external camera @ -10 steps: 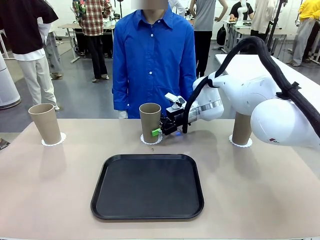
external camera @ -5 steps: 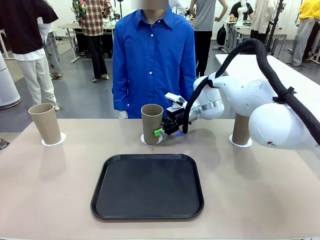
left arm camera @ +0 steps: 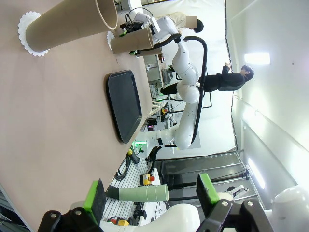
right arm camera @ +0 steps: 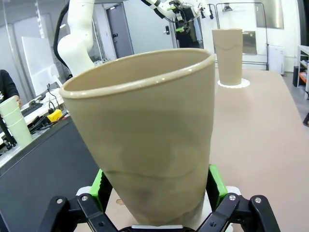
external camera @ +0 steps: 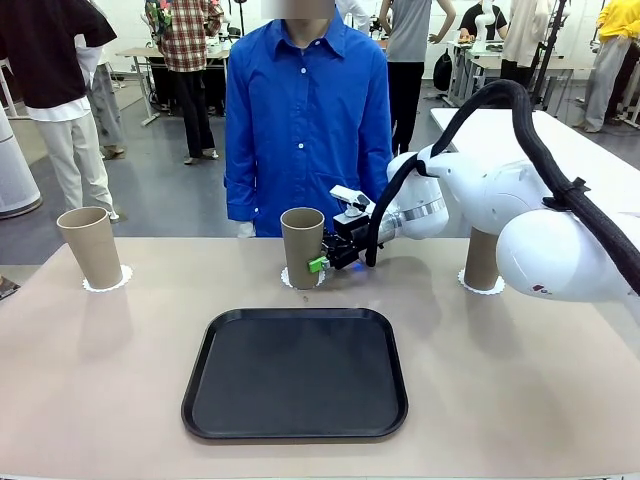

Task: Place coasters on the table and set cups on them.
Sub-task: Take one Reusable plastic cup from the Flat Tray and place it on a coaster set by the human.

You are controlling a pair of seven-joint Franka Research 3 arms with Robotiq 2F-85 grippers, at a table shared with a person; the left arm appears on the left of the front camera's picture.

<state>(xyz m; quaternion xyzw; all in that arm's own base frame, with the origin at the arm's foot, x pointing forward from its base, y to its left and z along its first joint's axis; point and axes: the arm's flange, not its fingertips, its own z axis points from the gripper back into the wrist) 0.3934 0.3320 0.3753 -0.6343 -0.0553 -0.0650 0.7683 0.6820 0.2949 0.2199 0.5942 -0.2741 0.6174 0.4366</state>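
right gripper (external camera: 318, 264) is sitting with jaws wide around the middle cup (external camera: 301, 246) on its coaster (external camera: 302, 279); pulling out crooked, a finger risks tipping it.

Three cups (external camera: 301, 246) on coasters (external camera: 107, 281) behind tray (external camera: 296, 373) — middle apparently tilted.

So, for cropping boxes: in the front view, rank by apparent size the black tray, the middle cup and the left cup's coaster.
1. Black tray, by far the largest.
2. Middle cup.
3. Left cup's coaster, smallest; partly hidden beneath its cup.
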